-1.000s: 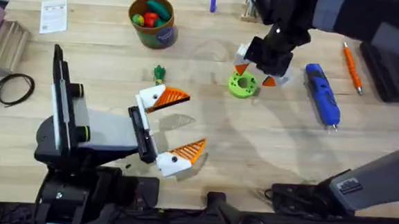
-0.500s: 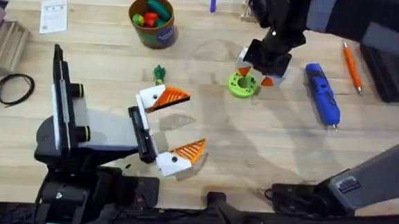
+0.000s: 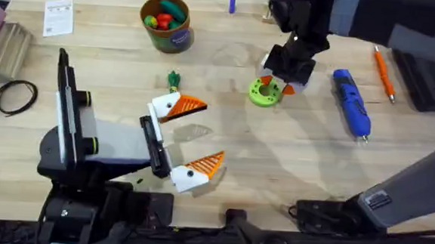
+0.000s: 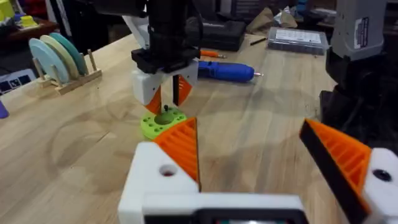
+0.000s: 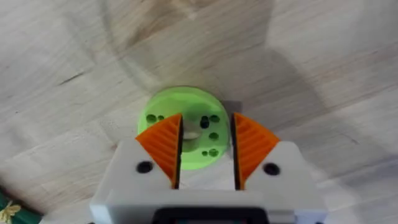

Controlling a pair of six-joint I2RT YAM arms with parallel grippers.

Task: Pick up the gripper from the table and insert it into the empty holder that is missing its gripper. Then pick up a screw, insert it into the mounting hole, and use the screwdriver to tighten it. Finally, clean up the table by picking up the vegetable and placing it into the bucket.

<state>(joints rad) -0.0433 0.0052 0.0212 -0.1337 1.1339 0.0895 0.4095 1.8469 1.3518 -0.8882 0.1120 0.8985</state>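
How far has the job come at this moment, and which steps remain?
Both pads of the left gripper sit in their holders, so insertion looks done. Now the right gripper, fingers apart, hangs over the green disc, perhaps to take a screw. The screwdriver lies untouched, and the vegetable is on the table, outside the bucket.

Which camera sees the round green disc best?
The right wrist view: the green disc sits left of centre beneath the right gripper's open orange pads, holes visible. Overhead shows it small and partly covered; the left wrist view shows it side-on.
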